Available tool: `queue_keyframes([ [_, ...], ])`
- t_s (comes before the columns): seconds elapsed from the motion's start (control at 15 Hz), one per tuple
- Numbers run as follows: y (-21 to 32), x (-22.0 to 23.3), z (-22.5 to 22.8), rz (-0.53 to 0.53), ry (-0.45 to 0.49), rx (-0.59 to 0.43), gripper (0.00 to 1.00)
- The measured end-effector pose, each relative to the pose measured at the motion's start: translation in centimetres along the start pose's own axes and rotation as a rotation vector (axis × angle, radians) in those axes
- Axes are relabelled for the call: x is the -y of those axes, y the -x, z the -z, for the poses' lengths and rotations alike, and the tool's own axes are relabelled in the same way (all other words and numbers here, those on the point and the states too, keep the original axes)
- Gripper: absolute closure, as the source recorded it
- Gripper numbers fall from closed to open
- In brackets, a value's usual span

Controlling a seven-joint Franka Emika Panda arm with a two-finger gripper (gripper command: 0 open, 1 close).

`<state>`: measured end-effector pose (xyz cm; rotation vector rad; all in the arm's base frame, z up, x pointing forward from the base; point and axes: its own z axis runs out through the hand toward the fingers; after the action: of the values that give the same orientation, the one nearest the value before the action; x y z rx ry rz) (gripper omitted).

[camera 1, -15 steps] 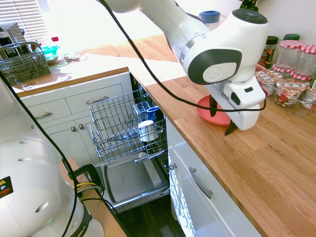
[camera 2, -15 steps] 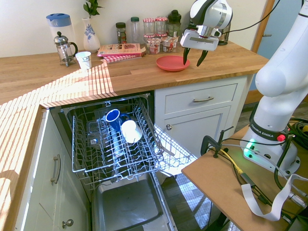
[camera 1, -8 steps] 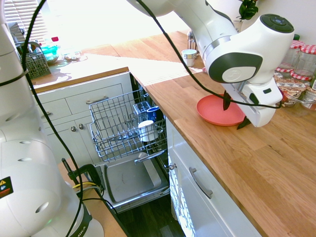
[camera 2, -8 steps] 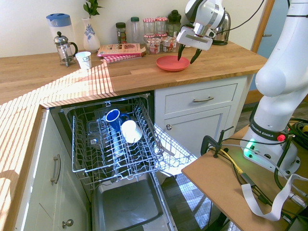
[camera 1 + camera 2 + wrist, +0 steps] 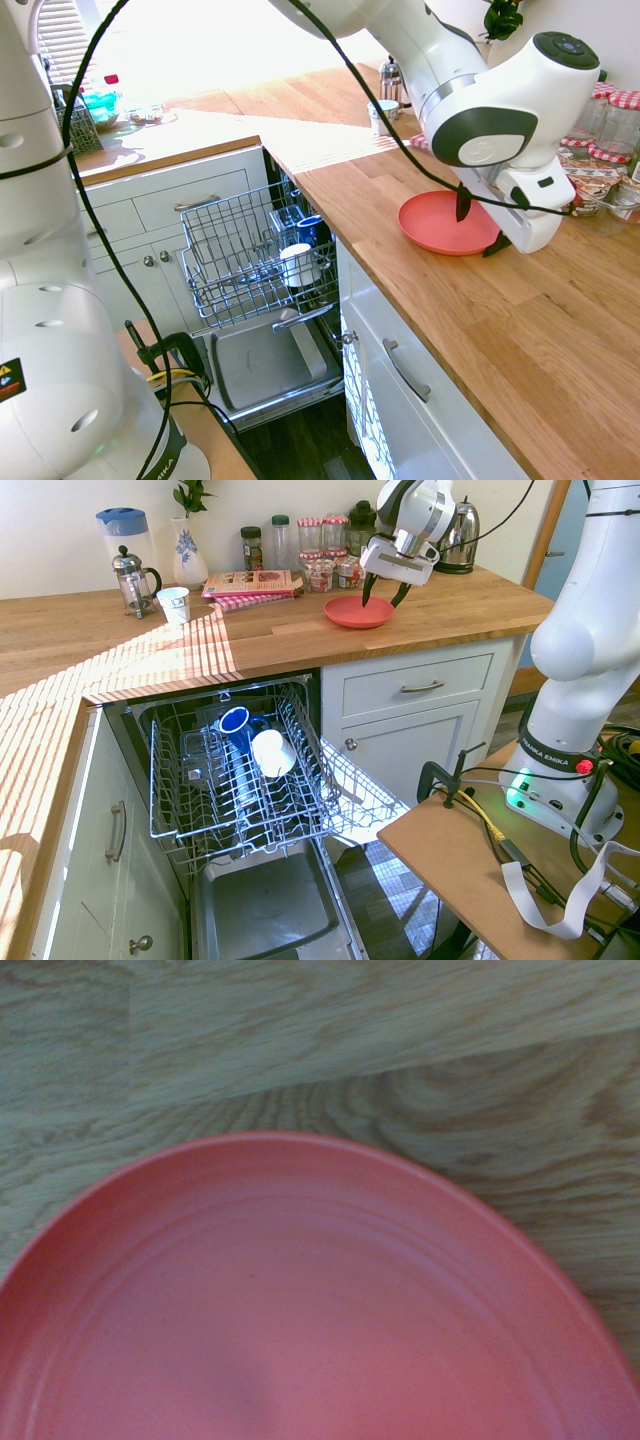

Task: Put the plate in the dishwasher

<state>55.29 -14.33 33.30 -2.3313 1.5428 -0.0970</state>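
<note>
The claw (image 5: 381, 591) hangs over the plate (image 5: 440, 223), with its two dark fingers (image 5: 462, 205) spread apart and pointing down; it is released and grips nothing. One finger is above the inner part of the plate and the other finger is near the plate's rim, on the side away from the dishwasher. The plate is directly under the claw and lies flat on the wooden counter (image 5: 520, 330). In the wrist view the plate (image 5: 320, 1310) fills most of the picture, with wood grain beyond its rim. I cannot tell if the fingertips touch the plate or stay a little above it. The dishwasher (image 5: 240, 780) is well apart from the claw, lower down, under the counter, with its door dropped open and the wire rack (image 5: 245, 250) pulled out. In the rack there is a blue mug (image 5: 235, 723) and a white cup (image 5: 270, 752) next to it. Behind the claw, against the wall, stand some jars (image 5: 320, 565) with red checked lids and a metal kettle (image 5: 460, 540).
</note>
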Motion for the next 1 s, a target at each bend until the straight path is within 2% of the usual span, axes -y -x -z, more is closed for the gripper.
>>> queue_keyframes([
  [1.0,-0.1,1.4,-1.5,0.0,-0.02,0.037,1.0],
])
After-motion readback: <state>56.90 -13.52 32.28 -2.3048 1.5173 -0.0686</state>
